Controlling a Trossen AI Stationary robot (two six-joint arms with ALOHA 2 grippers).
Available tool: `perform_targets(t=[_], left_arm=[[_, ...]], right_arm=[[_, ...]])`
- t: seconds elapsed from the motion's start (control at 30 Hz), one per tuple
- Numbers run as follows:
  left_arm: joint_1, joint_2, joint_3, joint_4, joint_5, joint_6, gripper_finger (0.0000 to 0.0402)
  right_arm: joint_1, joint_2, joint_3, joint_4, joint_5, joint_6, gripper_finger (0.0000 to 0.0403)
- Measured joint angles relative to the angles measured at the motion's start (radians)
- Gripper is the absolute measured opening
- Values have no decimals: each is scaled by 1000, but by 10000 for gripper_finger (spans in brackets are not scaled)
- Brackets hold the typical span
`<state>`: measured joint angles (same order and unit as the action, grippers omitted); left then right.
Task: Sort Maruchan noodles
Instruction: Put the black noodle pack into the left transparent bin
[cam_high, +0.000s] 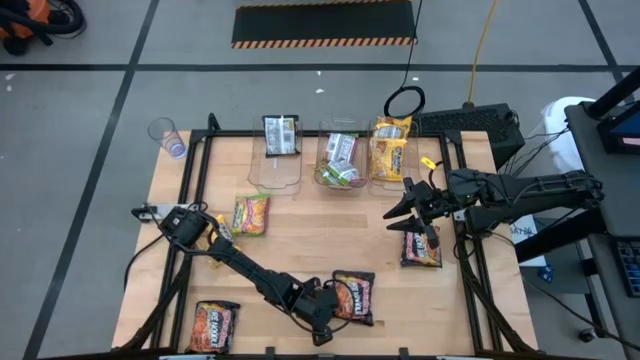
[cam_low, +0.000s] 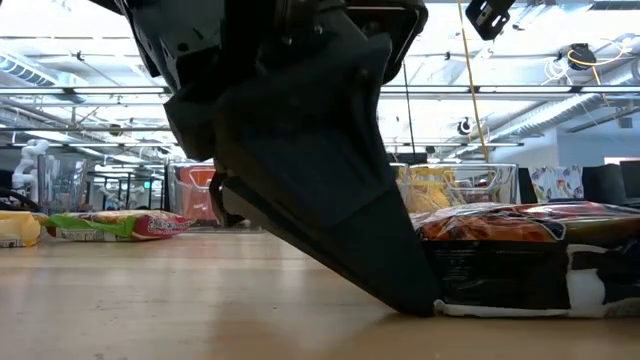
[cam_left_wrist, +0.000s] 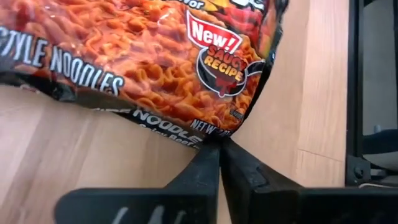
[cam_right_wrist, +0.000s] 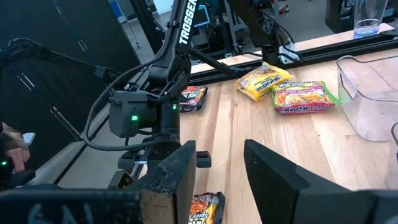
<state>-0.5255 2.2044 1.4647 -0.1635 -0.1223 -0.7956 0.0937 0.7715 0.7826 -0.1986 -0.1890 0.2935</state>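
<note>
Left tool (cam_left_wrist: 219, 146) pinches the dark noodle packet's (cam_left_wrist: 143, 56) edge.

A robotics lab. Striped hazard tape (cam_high: 323, 41) marks the grey floor. Ceiling trusses (cam_low: 80, 95) span a hall beyond the wooden counter (cam_high: 330, 250).

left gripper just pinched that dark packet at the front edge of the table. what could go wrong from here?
1. The left gripper is shut on only the edge seam of the dark noodle packet; the crinkly film may slip out on lifting.
2. That packet lies near the table's front edge; a dropped or dragged packet could slide off.
3. The right gripper hovers open over another dark packet, between this pick and the clear bins; the carry path could cross it.
</note>
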Motion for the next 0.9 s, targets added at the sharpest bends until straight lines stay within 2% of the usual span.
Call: perform_targets(t=[0.13, 0.4, 0.63, 0.9], left_arm=[[2, 1, 0, 0, -51, -33, 4], [39, -27, -3, -6, -79, -74, 2], [48, -133, -2, -22, -190, -12, 1], [54, -260, -2, -178, -317, 19, 1]], right_arm=[[0, 0, 0, 0, 0, 0, 130], [0, 0, 0, 0, 0, 0, 130], [0, 0, 0, 0, 0, 0, 130], [0, 0, 0, 0, 0, -34, 130]])
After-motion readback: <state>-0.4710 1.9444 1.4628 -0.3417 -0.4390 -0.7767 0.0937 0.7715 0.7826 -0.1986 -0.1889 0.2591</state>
